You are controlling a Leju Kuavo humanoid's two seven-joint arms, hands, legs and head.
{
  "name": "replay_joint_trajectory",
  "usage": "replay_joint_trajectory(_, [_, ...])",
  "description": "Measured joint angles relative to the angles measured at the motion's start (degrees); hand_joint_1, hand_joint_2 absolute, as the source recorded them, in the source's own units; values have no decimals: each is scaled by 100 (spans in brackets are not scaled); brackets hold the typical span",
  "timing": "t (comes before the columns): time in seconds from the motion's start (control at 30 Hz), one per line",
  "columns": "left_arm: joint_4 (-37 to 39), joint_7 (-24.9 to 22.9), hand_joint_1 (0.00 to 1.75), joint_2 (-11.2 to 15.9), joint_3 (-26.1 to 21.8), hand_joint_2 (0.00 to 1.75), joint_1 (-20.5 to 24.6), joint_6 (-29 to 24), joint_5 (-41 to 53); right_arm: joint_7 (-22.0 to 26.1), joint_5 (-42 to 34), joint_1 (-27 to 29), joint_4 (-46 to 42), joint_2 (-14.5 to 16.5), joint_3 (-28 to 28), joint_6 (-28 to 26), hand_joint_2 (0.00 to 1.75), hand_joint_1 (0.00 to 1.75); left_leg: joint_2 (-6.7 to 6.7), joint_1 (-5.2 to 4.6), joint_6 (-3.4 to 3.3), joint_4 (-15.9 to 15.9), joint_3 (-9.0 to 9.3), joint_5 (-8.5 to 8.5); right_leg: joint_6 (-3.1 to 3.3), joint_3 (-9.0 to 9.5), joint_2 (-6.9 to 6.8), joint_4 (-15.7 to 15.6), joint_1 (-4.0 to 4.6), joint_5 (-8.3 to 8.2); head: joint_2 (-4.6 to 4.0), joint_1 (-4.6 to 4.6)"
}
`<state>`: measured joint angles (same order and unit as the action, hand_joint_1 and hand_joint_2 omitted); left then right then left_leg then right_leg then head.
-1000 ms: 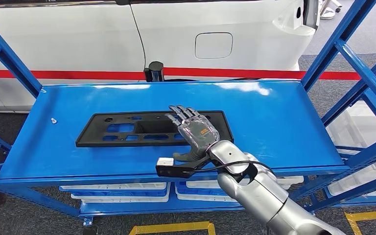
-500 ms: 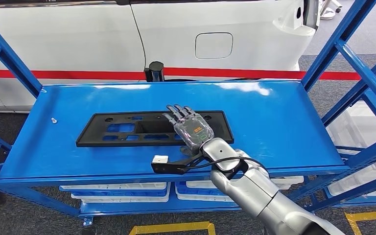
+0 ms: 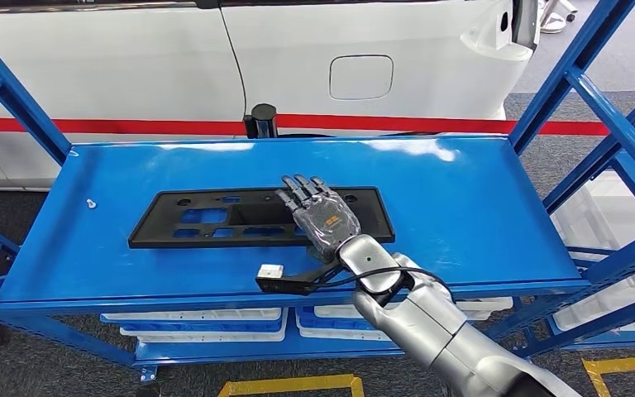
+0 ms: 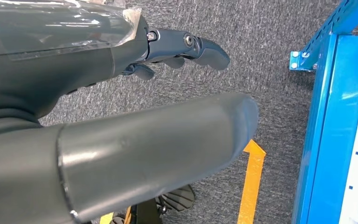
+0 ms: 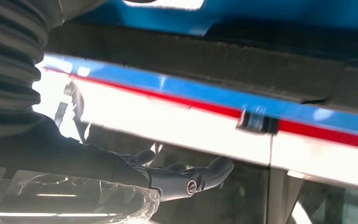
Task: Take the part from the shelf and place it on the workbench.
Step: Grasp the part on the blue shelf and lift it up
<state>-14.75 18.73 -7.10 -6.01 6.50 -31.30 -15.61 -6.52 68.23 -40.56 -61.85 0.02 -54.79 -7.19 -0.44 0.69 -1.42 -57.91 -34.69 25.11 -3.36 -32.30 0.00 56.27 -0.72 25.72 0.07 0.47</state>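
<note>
car factory or auto workshop floor. white car body (image 3: 298, 58) with fuel flap (image 3: 360, 76) stands just behind blue steel shelf rack (image 3: 496, 207). white plastic bins (image 3: 207, 324) on lower level. grey carpet floor (image 4: 270, 28) with yellow marking tape (image 4: 251, 182), red barrier belt in front of car.

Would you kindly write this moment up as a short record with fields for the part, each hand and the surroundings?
part: black plastic panel with cut-outs, lying flat on the blue shelf top
right hand: over the panel's right end, fingers extended and apart; whether it touches cannot be told
left hand: hangs beside the rack over grey carpet, holding nothing
behind: white car body
below: white trays on the lower level
task state: panel not yet lifted
</note>
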Motion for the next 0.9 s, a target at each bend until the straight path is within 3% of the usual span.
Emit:
replay_joint_trajectory(0.03, [0, 6, 0, 1, -13, 0, -1, -3, 0, -54, 169, 3, 32, 11, -3, -77, 175, 152, 0, 0, 0, 0, 0, 0, 0, 0, 0, 0, 0, 0, 0, 0])
replay_joint_trajectory(0.13, [0, 25, 0, 2, -84, 0, -13, -4, 0, -178, 595, 27, 142, 45, 22, -229, 175, 171, 0, 0, 0, 0, 0, 0, 0, 0, 0, 0, 0, 0, 0, 1])
replay_joint_trajectory(0.5, [0, 93, 0, 4, -318, 0, -61, 1, 45, -380, 1591, 264, 256, 230, 519, -160, 175, 175, -1, 0, 0, 0, 0, 0, 1, -2, 0, 0, 0, 1, 0, 0])
replay_joint_trajectory(0.9, [-7, 132, 0, 25, -550, 0, -80, 61, 303, -179, 1739, 631, -167, 244, 1461, -69, 175, 175, -1, 0, 0, -1, 0, 0, 1, -2, 0, 0, 0, 0, 0, 0])
